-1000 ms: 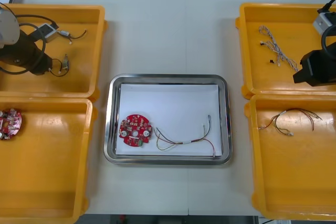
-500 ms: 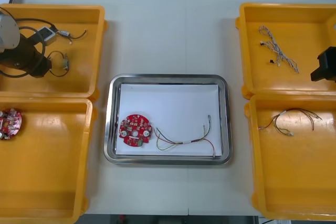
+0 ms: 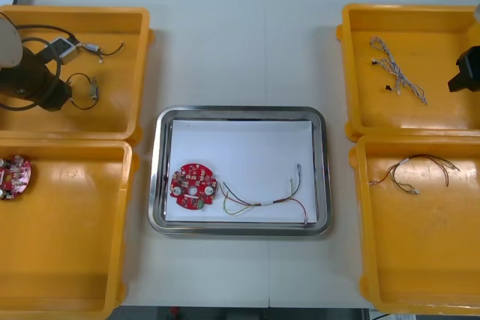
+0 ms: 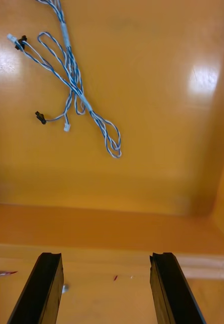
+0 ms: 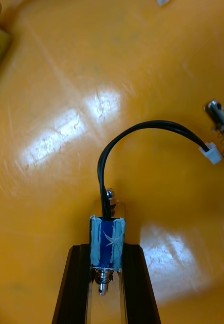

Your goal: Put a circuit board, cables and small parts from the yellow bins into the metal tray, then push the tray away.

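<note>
In far left yellow bin [image 3: 124, 106]: left gripper [image 5: 106, 253] pinched shut on a small metal part [image 5: 107, 235], blue-wrapped. It is gripped by the body, likely so its black lead [image 5: 152, 123] trails clear. Left wrist view gives the grip; front view gives the layout. Right gripper [image 4: 105, 260] wide apart, empty, short of twisted blue and white cable [image 4: 74, 87]. Metal tray [image 3: 238, 112] holds round red circuit board [image 3: 193, 185] and red and yellow cable [image 3: 262, 203].
</note>
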You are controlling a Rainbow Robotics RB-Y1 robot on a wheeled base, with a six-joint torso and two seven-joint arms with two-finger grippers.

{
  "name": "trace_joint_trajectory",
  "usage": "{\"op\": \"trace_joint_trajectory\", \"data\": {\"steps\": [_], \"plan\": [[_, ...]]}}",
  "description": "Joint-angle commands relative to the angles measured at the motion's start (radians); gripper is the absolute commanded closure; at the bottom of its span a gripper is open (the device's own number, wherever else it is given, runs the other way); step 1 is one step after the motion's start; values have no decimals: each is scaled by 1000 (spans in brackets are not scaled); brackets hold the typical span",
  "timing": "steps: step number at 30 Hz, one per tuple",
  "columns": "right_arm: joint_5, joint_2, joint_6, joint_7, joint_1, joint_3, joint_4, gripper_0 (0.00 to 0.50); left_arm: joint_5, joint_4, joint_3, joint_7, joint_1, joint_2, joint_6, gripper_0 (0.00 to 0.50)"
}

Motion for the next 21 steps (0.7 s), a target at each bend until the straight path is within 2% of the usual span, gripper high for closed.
{"op": "trace_joint_trajectory", "data": {"steps": [1,9,15,21], "plan": [[5,-34,-76,90,-93,72,90,0,20,-44,83,-148,17,-2,78,500],[-6,-33,-194,136,-183,159,276,0,29,-202,186,-100,56,21,270,500],[-7,-16,-290,149,-241,218,415,0,32,-392,240,43,96,49,457,500],[-9,21,-336,169,-278,219,512,0,46,-536,296,165,115,63,629,500]]}}
